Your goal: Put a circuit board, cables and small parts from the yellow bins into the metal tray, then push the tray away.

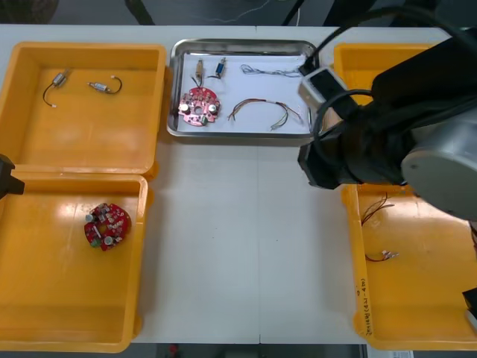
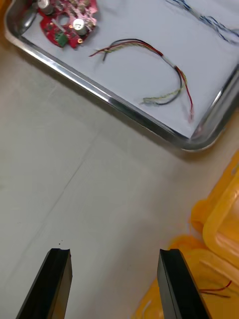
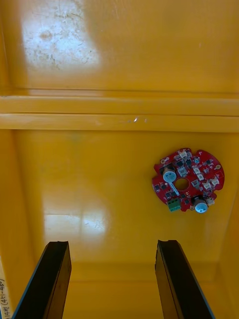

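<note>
The metal tray (image 1: 173, 127), white inside, stands at the back middle. In it lie a round red circuit board (image 1: 197, 105), two small metal parts (image 1: 200, 69), a twisted blue and white cable (image 1: 272, 71) and a red and yellow cable (image 1: 264, 112). My right gripper (image 2: 117, 281) is open and empty over bare table, just short of the tray's near right corner (image 2: 195, 143); the board (image 2: 67, 19) and red and yellow cable (image 2: 149, 70) lie beyond it. My left gripper (image 3: 112, 281) hangs open and empty over the near left bin, a second circuit board (image 3: 188, 180) ahead of its fingers.
Small metal parts with black cables (image 1: 104, 86) lie in the far left yellow bin (image 1: 82, 52). The near left bin (image 1: 45, 298) holds the second board (image 1: 107, 224). Red and yellow cables (image 1: 376, 209) lie in the near right bin (image 1: 417, 298). My right arm (image 1: 373, 142) covers the right bins' inner edge.
</note>
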You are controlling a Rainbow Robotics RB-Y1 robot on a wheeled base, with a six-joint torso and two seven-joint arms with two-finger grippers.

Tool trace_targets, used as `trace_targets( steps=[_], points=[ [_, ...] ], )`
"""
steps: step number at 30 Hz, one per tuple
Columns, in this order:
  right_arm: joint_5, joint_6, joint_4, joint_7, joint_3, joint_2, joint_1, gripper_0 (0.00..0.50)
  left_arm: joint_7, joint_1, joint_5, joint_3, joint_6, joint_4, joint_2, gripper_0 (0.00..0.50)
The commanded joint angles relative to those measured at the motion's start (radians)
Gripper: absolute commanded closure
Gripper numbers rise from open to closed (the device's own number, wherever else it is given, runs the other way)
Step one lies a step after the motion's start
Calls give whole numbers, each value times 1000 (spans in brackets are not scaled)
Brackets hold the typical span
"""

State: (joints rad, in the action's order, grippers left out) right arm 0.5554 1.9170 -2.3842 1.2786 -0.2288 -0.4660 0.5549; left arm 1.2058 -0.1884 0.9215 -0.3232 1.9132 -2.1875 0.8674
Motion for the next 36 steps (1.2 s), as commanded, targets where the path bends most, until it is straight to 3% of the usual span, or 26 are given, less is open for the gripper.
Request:
trace_targets(
  steps=[1, 15, 24, 36],
  points=[
    [43, 3, -35, -79, 140, -20, -59, 0, 32, 17, 3, -33, 7, -26, 45, 0],
    [96, 3, 71, -64, 463, -79, -181, 0, 32, 17, 3, -33, 7, -26, 45, 0],
    [116, 3, 137, -42, 523, -161, -286, 0, 32, 17, 3, -33, 7, -26, 45, 0],
    [146, 3, 267, -8, 572, -204, -309, 0, 32, 17, 3, -33, 7, -26, 45, 0]
  ],
)
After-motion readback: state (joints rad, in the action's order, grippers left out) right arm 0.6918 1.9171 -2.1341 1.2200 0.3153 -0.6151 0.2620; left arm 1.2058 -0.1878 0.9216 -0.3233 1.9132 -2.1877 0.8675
